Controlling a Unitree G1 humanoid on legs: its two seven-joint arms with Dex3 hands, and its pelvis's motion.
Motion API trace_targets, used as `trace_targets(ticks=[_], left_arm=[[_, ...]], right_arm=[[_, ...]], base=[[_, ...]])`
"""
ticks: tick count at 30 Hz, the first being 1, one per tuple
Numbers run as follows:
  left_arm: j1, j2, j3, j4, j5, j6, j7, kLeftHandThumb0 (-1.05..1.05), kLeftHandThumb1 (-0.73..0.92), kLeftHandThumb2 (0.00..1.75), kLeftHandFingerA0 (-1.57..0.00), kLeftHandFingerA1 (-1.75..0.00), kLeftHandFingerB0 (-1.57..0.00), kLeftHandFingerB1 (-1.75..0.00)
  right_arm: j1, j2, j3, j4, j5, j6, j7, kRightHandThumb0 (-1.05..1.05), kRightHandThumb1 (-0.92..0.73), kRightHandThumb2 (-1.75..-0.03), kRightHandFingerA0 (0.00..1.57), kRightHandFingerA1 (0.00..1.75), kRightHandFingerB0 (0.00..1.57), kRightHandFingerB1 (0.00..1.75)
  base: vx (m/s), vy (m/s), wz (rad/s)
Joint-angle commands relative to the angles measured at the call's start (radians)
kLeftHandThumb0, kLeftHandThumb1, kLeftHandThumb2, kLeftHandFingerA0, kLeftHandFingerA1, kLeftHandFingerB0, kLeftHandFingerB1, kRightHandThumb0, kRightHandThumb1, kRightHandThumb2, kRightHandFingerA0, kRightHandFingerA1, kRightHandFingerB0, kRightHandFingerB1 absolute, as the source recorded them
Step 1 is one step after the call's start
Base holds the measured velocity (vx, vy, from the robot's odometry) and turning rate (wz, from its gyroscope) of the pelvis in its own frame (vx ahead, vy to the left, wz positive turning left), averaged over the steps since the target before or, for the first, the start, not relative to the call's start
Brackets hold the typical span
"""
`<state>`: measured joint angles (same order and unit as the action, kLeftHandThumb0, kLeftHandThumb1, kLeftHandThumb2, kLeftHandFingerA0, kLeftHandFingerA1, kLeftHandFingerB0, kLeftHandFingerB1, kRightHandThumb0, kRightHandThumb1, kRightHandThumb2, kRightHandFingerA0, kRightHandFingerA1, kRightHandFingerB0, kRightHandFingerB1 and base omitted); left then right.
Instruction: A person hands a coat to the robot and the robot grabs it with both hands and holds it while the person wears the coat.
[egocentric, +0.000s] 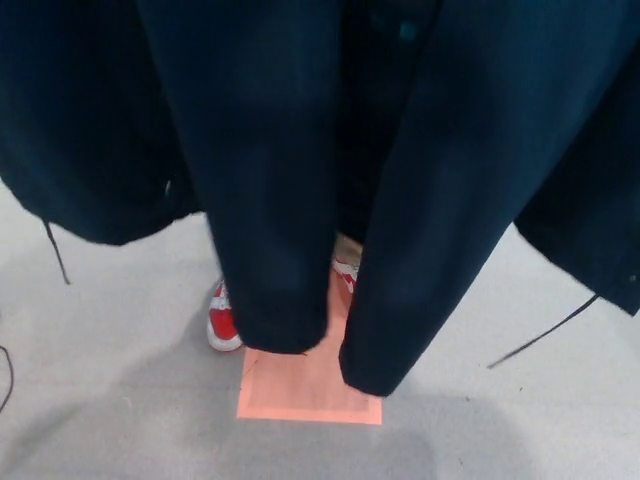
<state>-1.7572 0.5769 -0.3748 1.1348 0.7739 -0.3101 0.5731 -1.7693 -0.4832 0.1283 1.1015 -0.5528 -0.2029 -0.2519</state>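
Dark navy coat (300, 150) filling a little over half of the head view, hanging down from the top edge. Fabric looks smooth and matte, almost black in the folds. Two long sleeves dangling in the middle: left-of-centre sleeve (265, 220) ending in a rounded cuff low in the frame, the other sleeve (430, 230) slanting down beside it and ending a bit lower. Sleeves nearly touching near the bottom, with a dark gap between them higher up. Wider body panels of the coat spreading to both sides, the hem on the picture's left sitting higher than the sleeve ends. Thin drawstring (57, 255) trailing off the left hem, another cord (545, 335) off the right hem. Tiny teal mark up near the top (407, 32), too small to make out.

Below the coat: a red and white shoe (222, 322) peeking out by the left sleeve's cuff, a sliver of a second shoe (346, 272) between the sleeves. Orange square (300, 385) on the grey floor (110, 400), partly under the sleeve ends.

Neither robot hand visible, so no way to tell their grip.
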Motion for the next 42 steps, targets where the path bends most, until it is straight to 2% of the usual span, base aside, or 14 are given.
trace_targets(ticks=[1, 13, 14, 15, 16, 17, 19, 20, 21, 24, 36, 38, 41, 42], left_arm=[[-0.163, 0.074, -0.026, 0.098, 0.044, 0.038, 0.047, -0.36, 0.78, 0.63, -0.94, -1.75, -0.74, -1.51], [-0.376, 0.057, -0.112, 0.194, 0.087, 0.077, -0.017, -0.35, 0.82, 0.63, -0.89, -1.75, -0.58, -1.68], [-0.394, 0.055, -0.126, 0.200, 0.099, 0.092, -0.010, -0.44, 0.58, 0.93, -1.20, -1.44, -0.88, -1.27], [-0.409, 0.055, -0.141, 0.204, 0.112, 0.104, -0.001, -0.44, 0.58, 0.93, -1.20, -1.44, -0.88, -1.27], [-0.439, 0.056, -0.150, 0.213, 0.112, 0.114, -0.044, -0.43, 0.62, 0.98, -1.18, -1.39, -0.84, -1.15], [-0.452, 0.058, -0.157, 0.216, 0.116, 0.123, -0.062, -0.41, 0.77, 0.66, -0.84, -1.73, -0.91, -1.04], [-0.481, 0.061, -0.168, 0.222, 0.117, 0.132, -0.087, -0.41, 0.73, 0.67, -0.89, -1.68, -0.94, -1.03], [-0.504, 0.059, -0.169, 0.227, 0.116, 0.145, -0.084, -0.46, 0.54, 0.92, -1.21, -1.40, -0.87, -1.17], [-0.517, 0.058, -0.170, 0.229, 0.116, 0.151, -0.080, -0.47, 0.68, 0.66, -0.87, -1.69, -0.75, -1.50], [-0.548, 0.064, -0.177, 0.232, 0.122, 0.144, -0.079, -0.41, 0.77, 0.63, -0.85, -1.75, -0.66, -1.57], [-0.602, 0.068, -0.176, 0.235, 0.122, 0.157, -0.112, -0.43, 0.77, 0.63, -0.88, -1.71, -0.80, -1.44], [-0.611, 0.073, -0.185, 0.236, 0.132, 0.164, -0.120, -0.50, 0.61, 0.96, -1.18, -1.41, -0.89, -1.21], [-0.611, 0.073, -0.189, 0.236, 0.138, 0.169, -0.114, -0.44, 0.74, 0.66, -0.87, -1.75, -0.78, -1.53], [-0.614, 0.075, -0.193, 0.236, 0.143, 0.168, -0.108, -0.50, 0.60, 0.94, -1.18, -1.42, -0.89, -1.23]], right_arm=[[-0.183, -0.105, 0.009, 0.106, -0.014, 0.025, -0.058, -0.40, -0.83, -0.65, 0.92, 1.75, 0.69, 1.68], [-0.405, -0.111, 0.132, 0.223, -0.075, 0.092, -0.029, -0.45, -0.83, -0.65, 0.87, 1.75, 0.73, 1.56], [-0.423, -0.113, 0.143, 0.228, -0.082, 0.095, -0.024, -0.44, -0.82, -0.67, 0.88, 1.72, 0.79, 1.45], [-0.440, -0.116, 0.153, 0.232, -0.091, 0.099, -0.020, -0.44, -0.82, -0.67, 0.88, 1.72, 0.79, 1.45], [-0.468, -0.117, 0.162, 0.238, -0.096, 0.107, -0.013, -0.43, -0.64, -1.04, 1.17, 1.33, 0.92, 1.10], [-0.479, -0.117, 0.163, 0.241, -0.095, 0.111, -0.008, -0.44, -0.64, -1.04, 1.18, 1.34, 0.92, 1.12], [-0.508, -0.119, 0.164, 0.246, -0.088, 0.125, 0.010, -0.44, -0.65, -1.05, 1.20, 1.34, 0.94, 1.11], [-0.534, -0.125, 0.175, 0.249, -0.100, 0.127, 0.011, -0.47, -0.82, -0.71, 0.92, 1.61, 0.83, 1.25], [-0.548, -0.130, 0.182, 0.251, -0.107, 0.128, 0.009, -0.45, -0.81, -0.71, 0.91, 1.61, 0.81, 1.29], [-0.584, -0.138, 0.193, 0.254, -0.114, 0.131, 0.010, -0.45, -0.81, -0.71, 0.88, 1.65, 0.74, 1.37], [-0.621, -0.161, 0.188, 0.256, -0.109, 0.139, 0.023, -0.49, -0.82, -0.64, 0.89, 1.68, 0.73, 1.33], [-0.620, -0.161, 0.192, 0.257, -0.115, 0.134, 0.017, -0.48, -0.81, -0.64, 0.87, 1.74, 0.71, 1.43], [-0.620, -0.160, 0.200, 0.258, -0.122, 0.134, 0.017, -0.48, -0.80, -0.66, 0.87, 1.74, 0.70, 1.43], [-0.622, -0.160, 0.202, 0.258, -0.124, 0.132, 0.014, -0.48, -0.81, -0.64, 0.87, 1.75, 0.69, 1.48]], base=[[0.00, 0.000, 0.00], [0.00, 0.000, 0.00], [0.00, 0.000, 0.00], [0.00, 0.000, 0.00], [0.00, 0.000, 0.00], [0.00, 0.000, 0.00], [0.00, 0.000, 0.00], [0.00, 0.000, 0.00], [0.00, 0.000, 0.00], [0.00, 0.000, 0.00], [0.00, 0.000, 0.00], [0.00, 0.000, 0.00], [0.00, 0.000, 0.00], [0.00, 0.000, 0.00]])
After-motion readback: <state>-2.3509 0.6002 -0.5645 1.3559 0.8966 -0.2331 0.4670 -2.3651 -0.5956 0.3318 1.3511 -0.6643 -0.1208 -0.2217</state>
